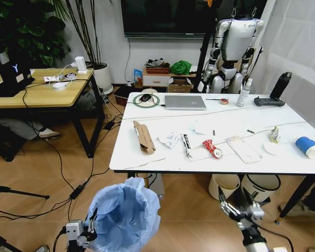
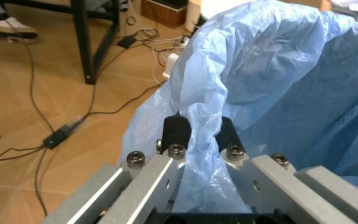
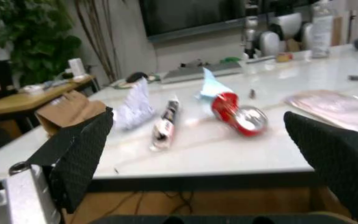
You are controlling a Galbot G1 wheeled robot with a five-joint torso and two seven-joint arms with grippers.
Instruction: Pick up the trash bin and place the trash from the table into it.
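Landmark = the table (image 1: pixel 283 118). The trash bin (image 1: pixel 127 214) sits off the table's near-left corner, below edge level, blue bag puffed wide. Left gripper (image 2: pixel 199 135) is clamped on a fold of the bag at the rim; fingers (image 2: pixel 176 132) pinch the plastic, prob. so the bin hangs by its liner w/ the mouth facing up to catch litter. Right gripper (image 1: pixel 240 206) hovers just below the table's near edge, jaws spread wide and empty, lined up w/ the black-and-white wrapper left of the crushed red can (image 3: pixel 240 114), likely the first grab. Rest of trash on the tabletop: cardboard box (image 1: pixel 144 137) toward left end, crumpled paper (image 1: pixel 168 139) beside it, clear packaging (image 1: pixel 244 149) right of the can, paper cup (image 1: pixel 309 146) at far right end. Nothing in the bin yet as far as I can see.
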